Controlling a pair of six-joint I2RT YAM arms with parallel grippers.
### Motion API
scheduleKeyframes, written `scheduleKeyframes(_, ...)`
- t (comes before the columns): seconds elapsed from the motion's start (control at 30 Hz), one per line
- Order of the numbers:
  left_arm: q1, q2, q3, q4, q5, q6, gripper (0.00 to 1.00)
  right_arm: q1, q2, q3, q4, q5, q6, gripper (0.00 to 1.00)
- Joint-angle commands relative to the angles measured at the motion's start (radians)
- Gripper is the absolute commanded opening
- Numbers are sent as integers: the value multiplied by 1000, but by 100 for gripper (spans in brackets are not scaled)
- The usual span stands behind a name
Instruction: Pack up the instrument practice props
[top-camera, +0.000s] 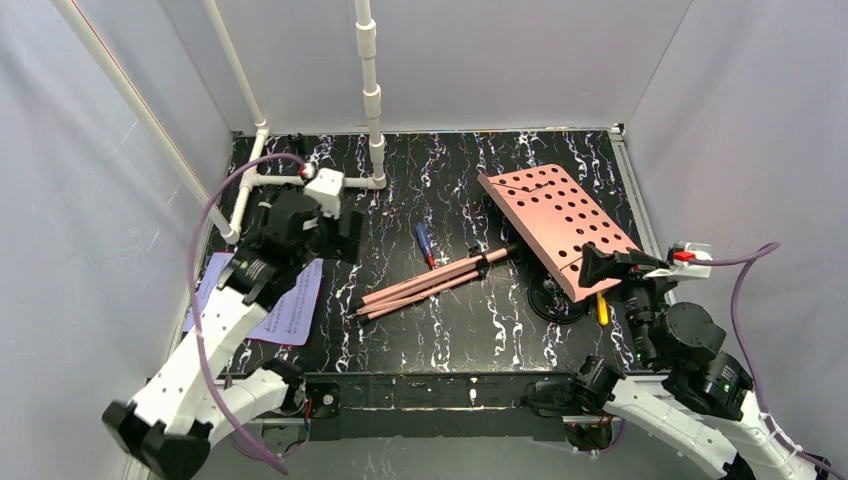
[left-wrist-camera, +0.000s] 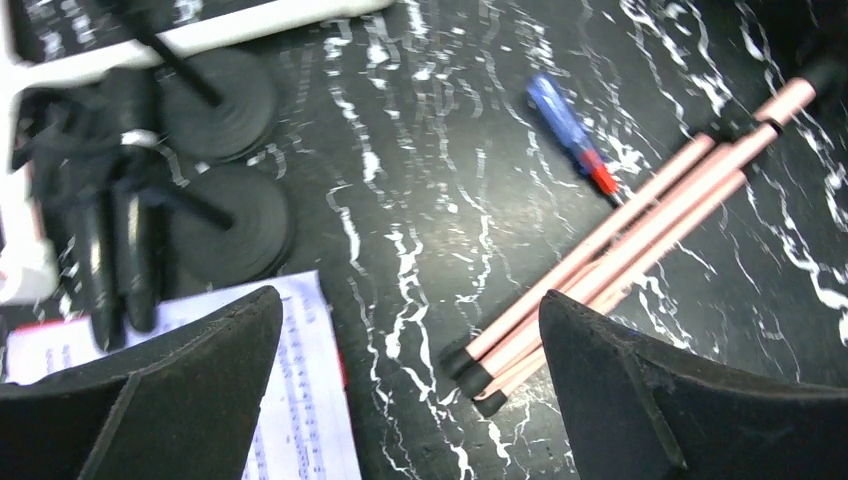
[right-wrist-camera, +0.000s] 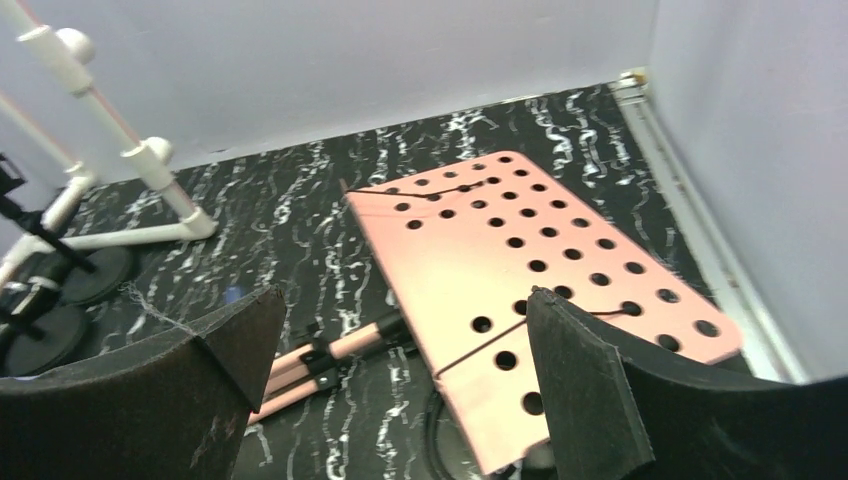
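The pink hole-punched rack (top-camera: 555, 225) lies flat at the right, its folded pink tripod legs (top-camera: 430, 282) pointing left. It also shows in the right wrist view (right-wrist-camera: 530, 260). A coiled black cable lies partly under the rack's near edge. Two black microphones (left-wrist-camera: 120, 250) with round bases (left-wrist-camera: 235, 220) lie at the left by the pipe frame. A white music sheet (left-wrist-camera: 300, 400) lies on a red one at the near left. My left gripper (left-wrist-camera: 410, 400) is open and empty above the bare table between the sheet and the leg tips (left-wrist-camera: 480, 375). My right gripper (right-wrist-camera: 400, 390) is open and empty over the rack's near end.
A white plastic pipe frame (top-camera: 372, 100) stands at the back left. A blue screwdriver with a red tip (top-camera: 425, 243) lies beside the legs. A small yellow item (top-camera: 601, 308) lies near the right gripper (top-camera: 605, 268). Grey walls close in three sides.
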Motion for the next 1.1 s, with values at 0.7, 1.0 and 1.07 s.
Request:
scheduleKeyframes(0.7, 60, -1144, -358, -7, -399, -25, 98, 0, -194, -81, 107, 145, -245, 99)
scheduleKeyframes(1.0, 60, -1191, -401, -3, -400, -7, 98, -17, -195, -95, 106, 177, -224, 99)
scheduleKeyframes(1.07, 60, -1193, -404, -3, -419, -8, 98, -27, -196, -98, 110, 179, -227, 99)
